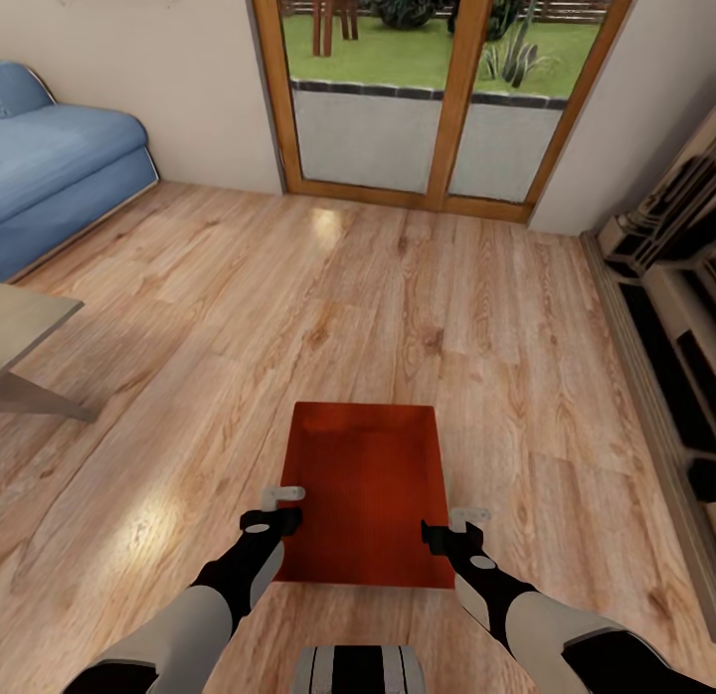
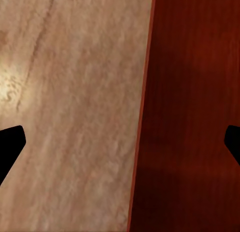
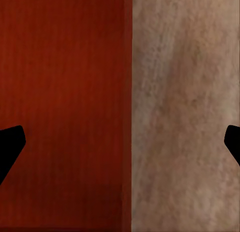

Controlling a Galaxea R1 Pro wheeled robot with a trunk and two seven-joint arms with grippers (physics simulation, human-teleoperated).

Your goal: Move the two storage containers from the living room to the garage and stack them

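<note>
Nearest the camera, the robot's white and black trunk is seen at the foot of the head view, with both arms reaching forward and down. The left gripper (image 1: 281,505) is poised over the left wall of a storage container (image 1: 363,490), and the right gripper (image 1: 452,525) over its right wall. In each wrist view the jaws are spread wide, one dark tip over the bin's inside and the other over the floor, with the thin wall running between them; nothing is gripped yet.

The step in hand is judged to be the first pickup in the living room. The next move would call for both sets of jaws to be lowered over the walls and closed together, evenly, so the bin can be lifted level.

The container is an orange-red, rectangular, open-topped bin with straight thin walls and a flat matte bottom. It rests on the light wood plank floor (image 1: 447,296), which is glossy and grained. Further off, a table corner (image 1: 30,326) and a soft blue sofa (image 1: 60,167) are seen at left, a dark low cabinet (image 1: 676,306) at right, and wood-framed glass doors (image 1: 438,97) at the far wall.
</note>
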